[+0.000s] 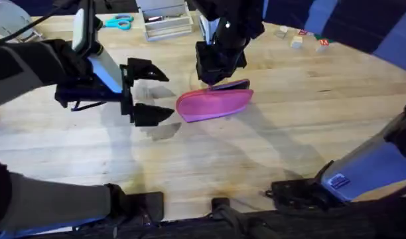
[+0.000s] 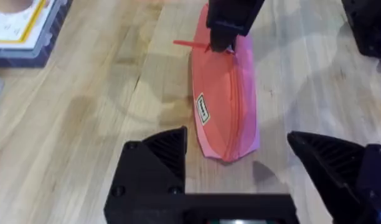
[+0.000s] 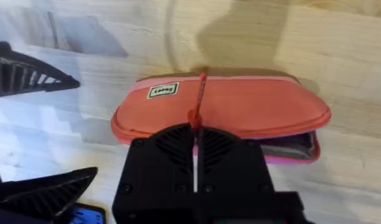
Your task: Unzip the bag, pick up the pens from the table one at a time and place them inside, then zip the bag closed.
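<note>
1. You are looking at the pink bag (image 1: 214, 104), which is lying on its side near the middle of the wooden tabletop (image 1: 269, 153).
2. Your right gripper (image 1: 215, 78) is reaching over from the far side and hanging right over the top edge of the bag.
3. In the right wrist view, its jaws are pressed together, and they are pinching the bag's thin red zipper pull.
4. The zipper pull is sticking out past the jaws and lying across the side of the bag (image 3: 221, 109).
5. In the left wrist view, the zipper pull is poking out sideways from the right gripper (image 2: 220, 45), at the far end of the bag (image 2: 225, 106).
6. Along the bag's edge by the jaws, a dark gap is showing, so the bag is looking partly open there.
7. A small white label (image 3: 162, 91) is sitting on the bag's side.
8. Your left gripper (image 1: 148, 93) is hanging above the tabletop just beside the bag's left end, and it is not touching the bag.
9. Its jaws are spread wide, and they are holding nothing.
10. Blue-handled scissors (image 1: 118, 22) are lying at the far edge of the tabletop, well apart from the bag.
11. A clear tray (image 1: 166, 25) is sitting near the scissors.
</note>
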`<action>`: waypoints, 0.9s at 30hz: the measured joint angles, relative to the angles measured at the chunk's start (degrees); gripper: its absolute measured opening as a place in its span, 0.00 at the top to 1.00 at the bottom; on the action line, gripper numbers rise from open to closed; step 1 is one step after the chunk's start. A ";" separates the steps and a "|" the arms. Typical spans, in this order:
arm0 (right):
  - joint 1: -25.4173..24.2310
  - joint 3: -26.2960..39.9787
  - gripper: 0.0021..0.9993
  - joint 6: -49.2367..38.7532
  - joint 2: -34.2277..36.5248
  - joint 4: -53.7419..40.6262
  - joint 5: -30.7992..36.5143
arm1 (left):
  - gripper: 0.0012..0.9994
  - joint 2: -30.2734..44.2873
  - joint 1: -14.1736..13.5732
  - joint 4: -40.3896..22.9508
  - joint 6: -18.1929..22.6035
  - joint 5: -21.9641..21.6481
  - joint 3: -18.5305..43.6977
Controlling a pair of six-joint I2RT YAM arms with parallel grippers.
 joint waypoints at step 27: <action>-0.78 0.04 0.97 -0.89 -0.01 0.64 -0.32 | 0.96 3.34 -10.39 10.85 -10.16 -0.66 0.00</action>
